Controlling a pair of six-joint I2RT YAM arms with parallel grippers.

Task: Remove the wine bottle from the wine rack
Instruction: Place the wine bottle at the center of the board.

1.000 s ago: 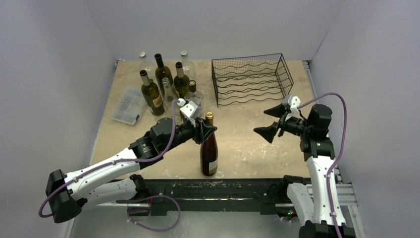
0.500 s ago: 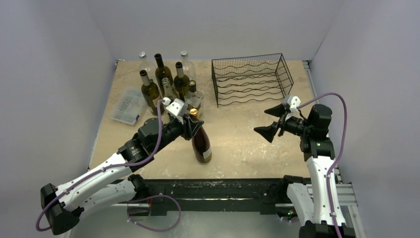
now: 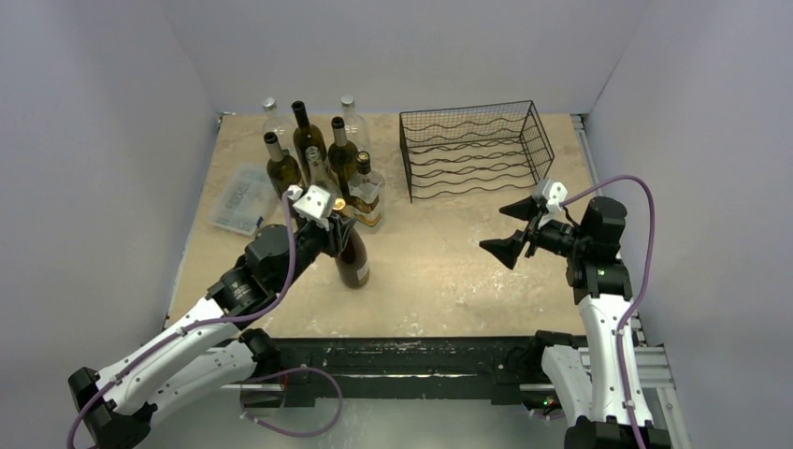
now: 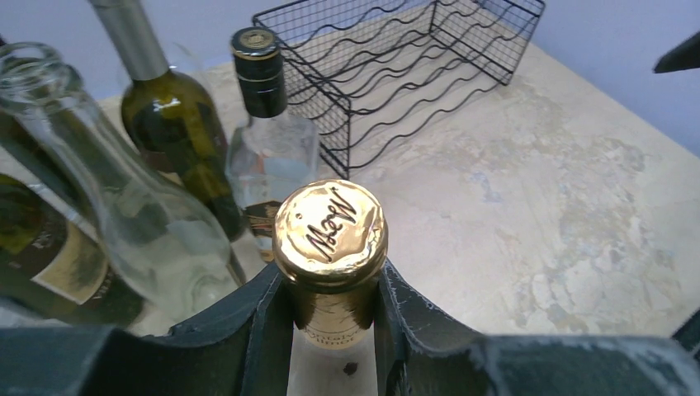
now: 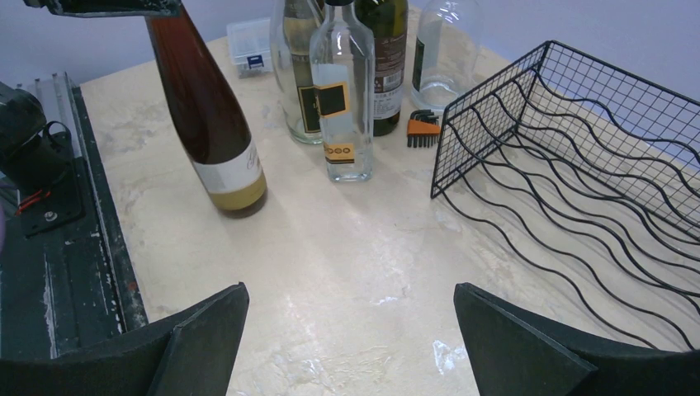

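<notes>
Right now one wine bottle [image 3: 353, 260], dark brown with a gold foil cap, is off the wine rack [image 3: 472, 150]. It leans slightly over the table [image 3: 439, 281], its neck clamped between the two fingers of the left gripper [image 3: 338, 217]. Whether its base touches the surface I cannot tell.

Just beyond that gripper stand seven other bottles [image 3: 338, 145] in a cluster. The nearest is a clear square bottle [image 3: 365, 192] with a black cap, just beside the held one. One clear plastic compartment box [image 3: 241, 198] lies to the gripper's left. The single black wire rack sits ahead and to its right, well apart.

The right gripper [image 3: 497, 229] hangs with its two fingers spread wide, gripping nothing. The rack is ahead to its right and the held bottle ahead to its left.
</notes>
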